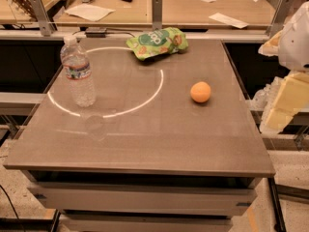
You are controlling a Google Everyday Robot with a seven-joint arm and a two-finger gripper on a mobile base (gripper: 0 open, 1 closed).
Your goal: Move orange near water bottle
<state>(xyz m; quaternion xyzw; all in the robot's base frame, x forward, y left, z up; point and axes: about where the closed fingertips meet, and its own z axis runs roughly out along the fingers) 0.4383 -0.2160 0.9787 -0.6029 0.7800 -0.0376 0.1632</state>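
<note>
The orange (200, 92) sits on the right half of the brown table (145, 144). The water bottle (78, 73), clear and ribbed with a white cap, stands upright near the table's left edge, well apart from the orange. My gripper (282, 100) is at the right edge of the view, beyond the table's right side and to the right of the orange, touching nothing on the table.
A green snack bag (157, 42) lies at the back middle of the table. A bright ring of reflected light crosses the tabletop. Behind the table is a wooden desk (183, 8) with papers and metal posts.
</note>
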